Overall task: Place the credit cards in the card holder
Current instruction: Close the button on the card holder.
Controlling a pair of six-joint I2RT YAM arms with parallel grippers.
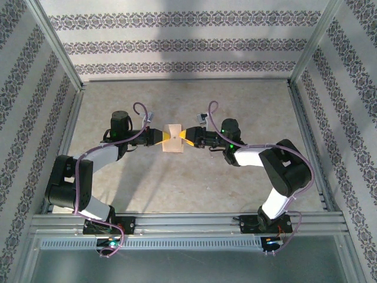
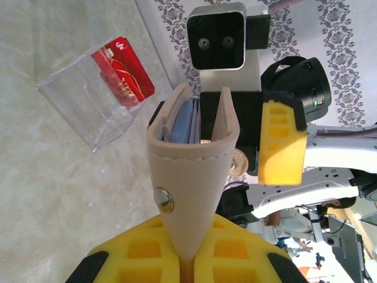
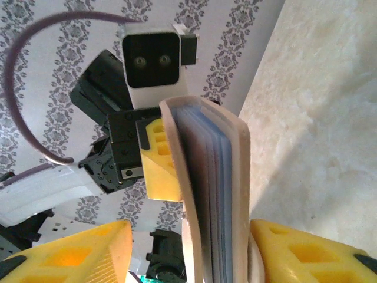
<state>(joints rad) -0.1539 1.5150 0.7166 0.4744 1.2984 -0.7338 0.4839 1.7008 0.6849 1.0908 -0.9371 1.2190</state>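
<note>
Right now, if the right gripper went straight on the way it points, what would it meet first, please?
The card holder, which stands between the open fingers of the right gripper. Just behind it, seemingly in the same line, is the left gripper, shut on the holder's fold.

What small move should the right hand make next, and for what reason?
Probably draw the right hand back from the card holder and toward the red card at the clear case: the left hand clamps the holder's fold, and the right hand stands open around it.
</note>
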